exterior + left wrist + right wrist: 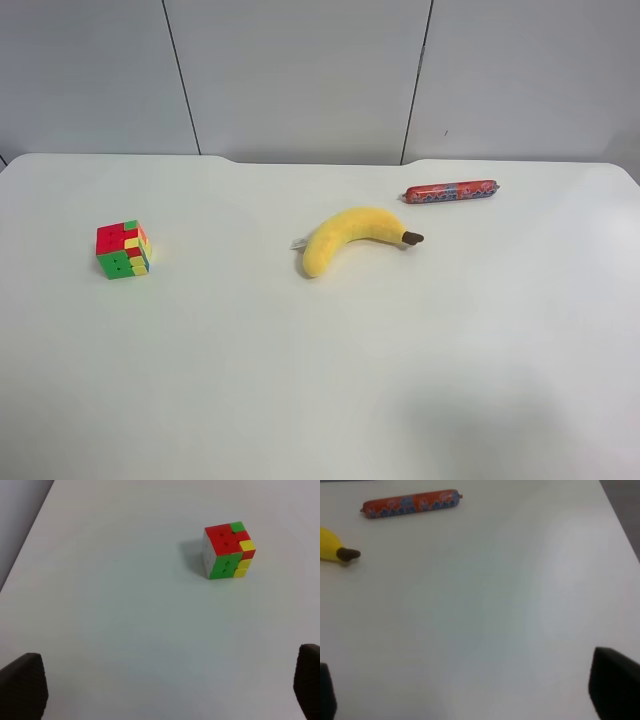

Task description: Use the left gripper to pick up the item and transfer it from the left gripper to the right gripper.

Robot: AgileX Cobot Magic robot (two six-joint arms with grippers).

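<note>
A scrambled puzzle cube (124, 250), red, green and yellow, sits on the white table (320, 380) toward the exterior high view's left. It also shows in the left wrist view (229, 551), apart from my left gripper (165, 690), which is open and empty with its two dark fingertips (22, 685) far apart. A yellow plush banana (352, 236) lies at the table's middle. A red sausage stick (451, 191) lies behind it. My right gripper (470, 690) is open and empty; its view shows the sausage (411, 503) and the banana's brown tip (347, 554) far off. Neither arm shows in the exterior high view.
The table's rounded back edge (320, 160) meets a grey panelled wall (300, 70). The left wrist view shows the table's side edge (30, 530); the right wrist view shows the opposite edge (620, 520).
</note>
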